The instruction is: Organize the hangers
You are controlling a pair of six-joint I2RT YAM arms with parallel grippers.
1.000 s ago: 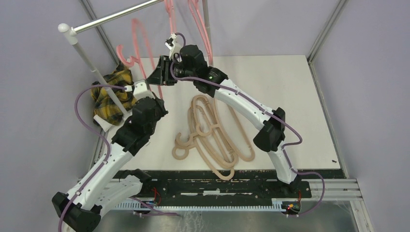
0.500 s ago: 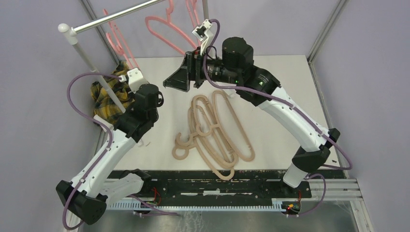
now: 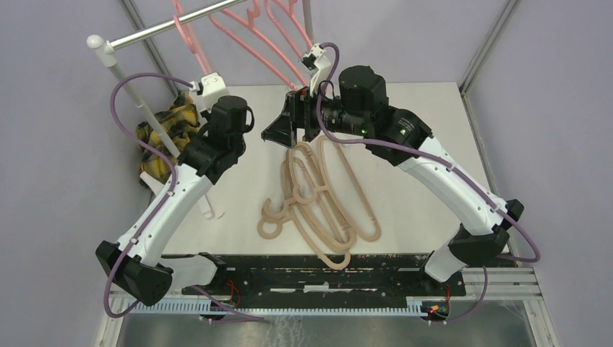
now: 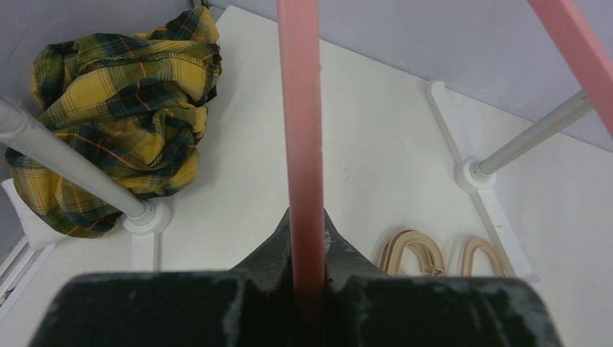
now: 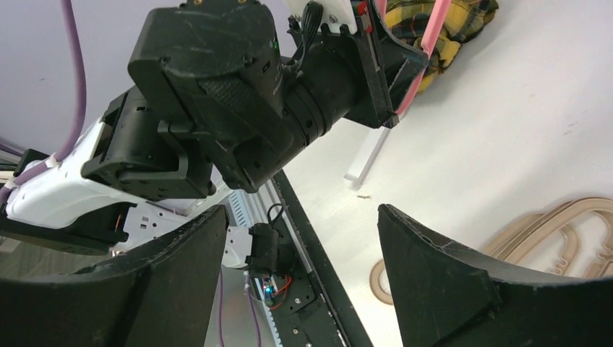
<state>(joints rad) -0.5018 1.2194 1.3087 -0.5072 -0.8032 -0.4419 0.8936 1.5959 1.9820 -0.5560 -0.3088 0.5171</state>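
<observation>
Lilac-grey walls close in a white counter (image 3: 426, 137), with a silver rail (image 3: 166, 27) crossing the far left corner. I see my left gripper (image 4: 307, 242) with its jaws pinched shut on the bar of a salmon-pink hanger (image 4: 300, 108), raised up near the rail. Other pink hangers (image 3: 249, 47) show beside it at the top of the overhead view. My right gripper (image 5: 296, 238) hovers above the counter, jaws spread wide with nothing between them, facing the left wrist. An overlapping heap of beige hangers (image 3: 318, 202) lies flat on the counter between both arms. A yellow-black plaid cloth (image 4: 123, 108) sits crumpled at the rail's white post (image 3: 130, 90).
</observation>
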